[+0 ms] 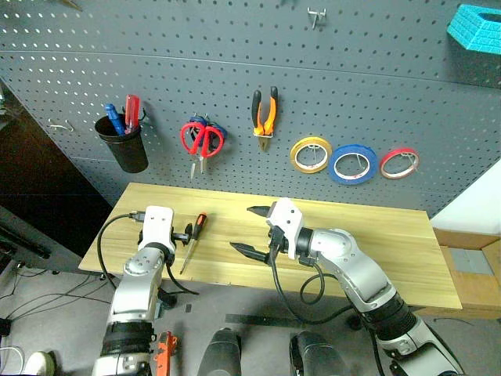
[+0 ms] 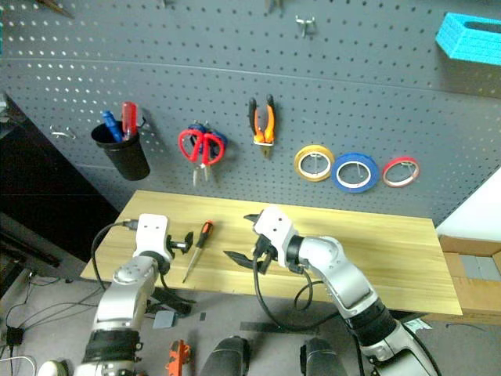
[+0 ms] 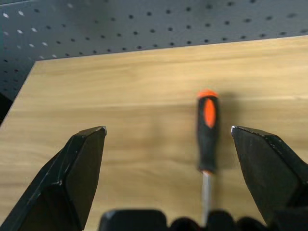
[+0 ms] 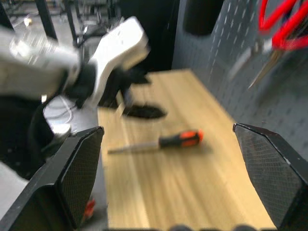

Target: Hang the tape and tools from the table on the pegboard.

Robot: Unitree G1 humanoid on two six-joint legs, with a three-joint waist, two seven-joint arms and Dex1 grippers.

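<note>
step: grasp screwdriver point(image 3: 207, 130) | left claw point(image 3: 168, 139) apart, handle between fingers nearer right one | advice: centre, lower to bench point(image 1: 376, 235), close on handle

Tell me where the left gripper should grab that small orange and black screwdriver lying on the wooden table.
Probably the thick black-and-orange handle of the small orange-and-black screwdriver, not the thin metal shaft. It lies flat on the pale wooden table, handle toward the dark grey pegboard, so come down from above with the open left gripper, one finger on each long side of the handle.
</note>
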